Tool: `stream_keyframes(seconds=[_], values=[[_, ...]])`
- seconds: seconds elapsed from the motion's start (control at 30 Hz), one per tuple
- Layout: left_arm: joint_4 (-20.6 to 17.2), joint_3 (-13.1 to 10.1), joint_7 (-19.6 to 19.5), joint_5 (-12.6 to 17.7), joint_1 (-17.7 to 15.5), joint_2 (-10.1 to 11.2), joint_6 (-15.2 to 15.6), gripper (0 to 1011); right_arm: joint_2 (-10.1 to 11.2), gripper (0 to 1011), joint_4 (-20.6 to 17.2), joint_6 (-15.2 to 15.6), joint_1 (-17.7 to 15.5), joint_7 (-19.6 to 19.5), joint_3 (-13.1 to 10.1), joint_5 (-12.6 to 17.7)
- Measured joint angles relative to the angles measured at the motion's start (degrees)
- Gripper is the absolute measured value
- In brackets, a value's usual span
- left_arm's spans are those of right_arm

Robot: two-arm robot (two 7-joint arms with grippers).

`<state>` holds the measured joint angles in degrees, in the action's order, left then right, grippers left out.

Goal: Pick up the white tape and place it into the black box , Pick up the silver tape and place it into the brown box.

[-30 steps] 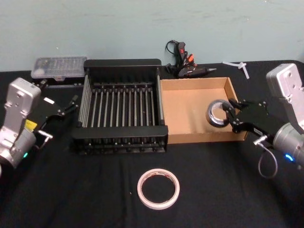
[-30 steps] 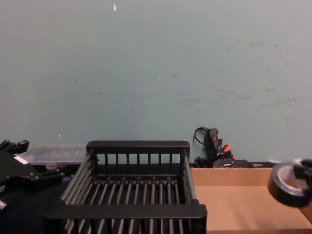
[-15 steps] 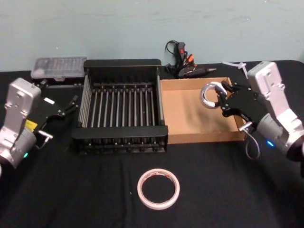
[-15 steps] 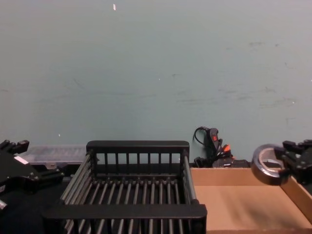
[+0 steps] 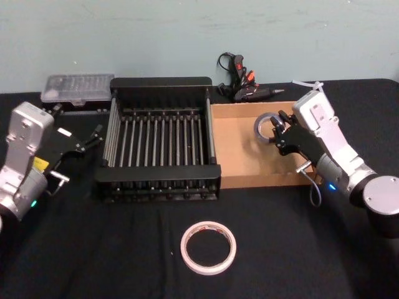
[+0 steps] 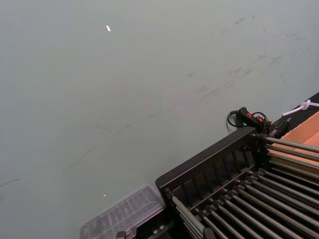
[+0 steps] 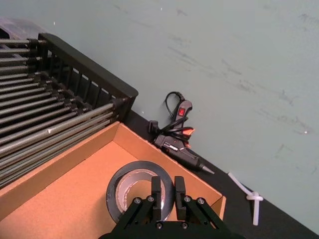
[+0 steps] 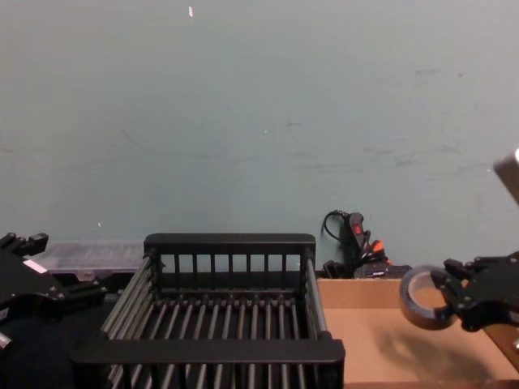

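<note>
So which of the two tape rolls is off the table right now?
The silver tape, the thicker dark grey roll: the right tool holds it above the brown box. The flat white tape lies on the black cloth, in front of the black box.

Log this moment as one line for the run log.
right tool: shut on silver tape, held above brown box | left tool: idle left of black box | white tape: on table, not picked

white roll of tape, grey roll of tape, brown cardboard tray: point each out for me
flat white roll of tape (image 5: 208, 248), head view, on its flat pale ring.
thick dark grey roll of tape (image 7: 121, 189), right wrist view, on its outer band.
shallow brown cardboard tray (image 5: 240, 144), head view, on its bare floor.
</note>
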<state>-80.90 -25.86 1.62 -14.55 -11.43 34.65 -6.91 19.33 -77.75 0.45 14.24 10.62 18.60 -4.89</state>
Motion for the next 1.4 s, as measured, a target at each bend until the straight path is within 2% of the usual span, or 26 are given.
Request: stream_keyframes(seconds=[0.17,0.5,0.73,0.77,0.8,0.87,0.93,0.97,1.0,1.03,1.13,1.4], values=[[0.00,0.00,0.00,0.00,0.00,0.00,0.00,1001,-1.28,158,1.94,-0.14,0.80,-0.26,-0.02,-1.05],[0.00,0.00,0.00,0.00,0.00,0.00,0.00,1001,-1.03,159,1.57,-0.12,0.69,-0.21,-0.08,-0.93],[0.00,0.00,0.00,0.00,0.00,0.00,0.00,1001,-0.94,339,1.40,-0.09,0.61,-0.18,-0.08,-0.79],[0.00,0.00,0.00,0.00,0.00,0.00,0.00,1001,-0.92,403,1.38,-0.08,0.60,-0.17,-0.08,-0.77],[0.00,0.00,0.00,0.00,0.00,0.00,0.00,1001,-0.92,403,1.38,-0.08,0.60,-0.17,-0.08,-0.77],[0.00,0.00,0.00,0.00,0.00,0.00,0.00,1001,-0.91,504,1.35,-0.08,0.59,-0.15,-0.08,-0.74],[0.00,0.00,0.00,0.00,0.00,0.00,0.00,1001,-0.89,536,1.33,-0.06,0.58,-0.14,-0.08,-0.72],[0.00,0.00,0.00,0.00,0.00,0.00,0.00,1001,-0.89,589,1.31,-0.05,0.57,-0.14,-0.08,-0.70],[0.00,0.00,0.00,0.00,0.00,0.00,0.00,1001,-0.88,589,1.31,-0.04,0.56,-0.13,-0.08,-0.70],[0.00,0.00,0.00,0.00,0.00,0.00,0.00,1001,-0.88,651,1.31,-0.04,0.56,-0.13,-0.08,-0.69],[0.00,0.00,0.00,0.00,0.00,0.00,0.00,1001,-0.87,747,1.29,-0.03,0.54,-0.12,-0.08,-0.68],[0.00,0.00,0.00,0.00,0.00,0.00,0.00,1001,-0.83,957,1.24,-0.02,0.51,-0.12,-0.08,-0.64]])
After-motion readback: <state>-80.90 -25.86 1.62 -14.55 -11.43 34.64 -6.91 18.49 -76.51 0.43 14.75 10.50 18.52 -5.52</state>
